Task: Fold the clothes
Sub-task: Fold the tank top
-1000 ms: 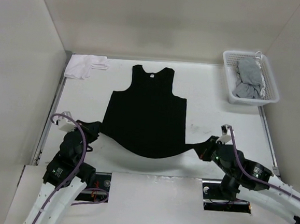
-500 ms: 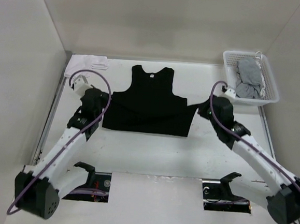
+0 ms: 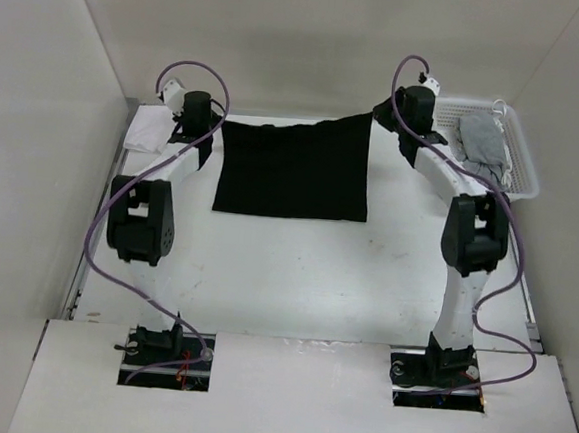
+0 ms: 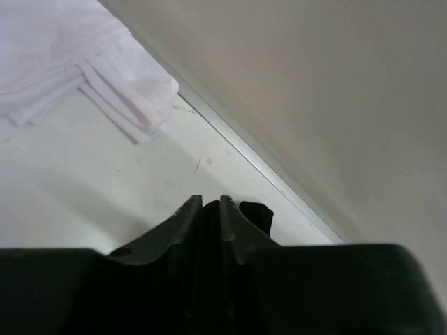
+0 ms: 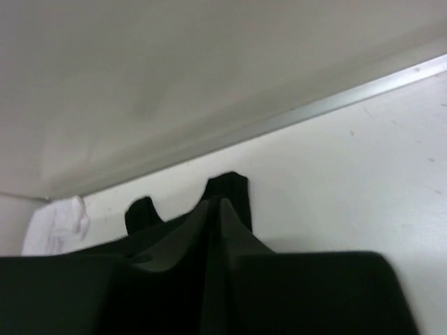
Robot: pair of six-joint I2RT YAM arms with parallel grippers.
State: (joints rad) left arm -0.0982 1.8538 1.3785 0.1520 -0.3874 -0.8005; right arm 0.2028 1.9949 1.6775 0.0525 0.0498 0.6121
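Observation:
The clothes (image 3: 293, 172), a black shirt, lie folded in half as a dark rectangle at the far middle of the table, with the hem brought up over the shoulders. My left gripper (image 3: 210, 132) is at the fold's far left corner and my right gripper (image 3: 378, 114) holds the far right corner slightly lifted. In the left wrist view the gripper (image 4: 211, 201) is opening its fingers at the black fabric, and a tip of cloth (image 4: 257, 213) pokes out beside them. The right gripper (image 5: 215, 201) is shut on fabric, with the shirt's straps (image 5: 234, 187) beyond it.
A folded white cloth (image 3: 156, 126) lies at the far left corner, close to my left gripper, and shows again (image 4: 84, 63) in the left wrist view. A white basket (image 3: 521, 185) with grey garments (image 3: 481, 141) stands far right. The back wall is just beyond both grippers.
Both arms have swept from the near edge to the far edge, carrying the shirt's hem over its body. The shirt now lies doubled, half as long.

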